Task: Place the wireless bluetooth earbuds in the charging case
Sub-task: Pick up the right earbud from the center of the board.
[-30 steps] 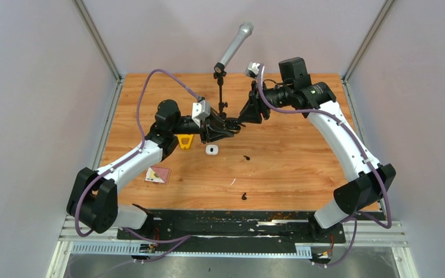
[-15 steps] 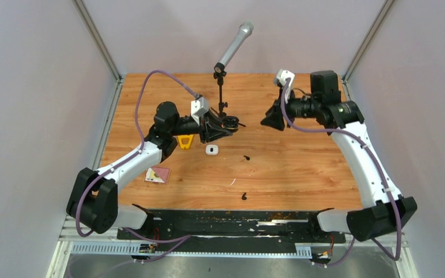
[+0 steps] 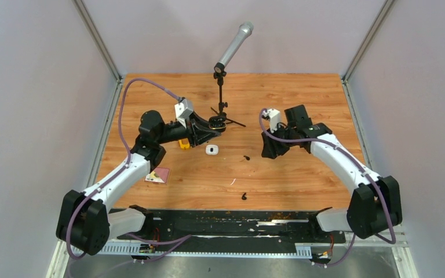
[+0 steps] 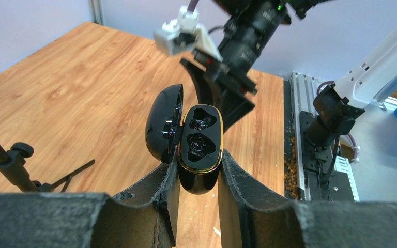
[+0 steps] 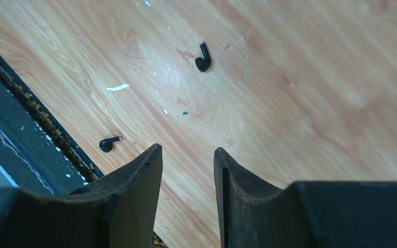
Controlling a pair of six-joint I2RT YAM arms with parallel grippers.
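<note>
Left tool (image 4: pixel 198 164), left of centre in the overhead view: clamped on the glossy black oval charging case with gold rim (image 4: pixel 200 137). The lid is hinged open and the case is held off the wooden bench (image 3: pixel 313 98). Its two dark sockets face the camera; neither is filled. The shell is smooth and hard, so likely slippery. The grip sits on the lower body, below the rim.

Centre: small white rounded case (image 3: pixel 211 150) on the bench, just below the left tool.

Right of it: black stemmed earbud (image 5: pixel 202 58) lying flat. Second black earbud (image 5: pixel 108 143) lower, near the bench's front edge. Both look tiny, light, rigid and glossy, so apt to skid or flip. Judged best hold: across the bulb, stem left free for seating.

Right tool (image 5: pixel 186 170): fingers parted, nothing between them, poised above the bench near the upper earbud.
</note>
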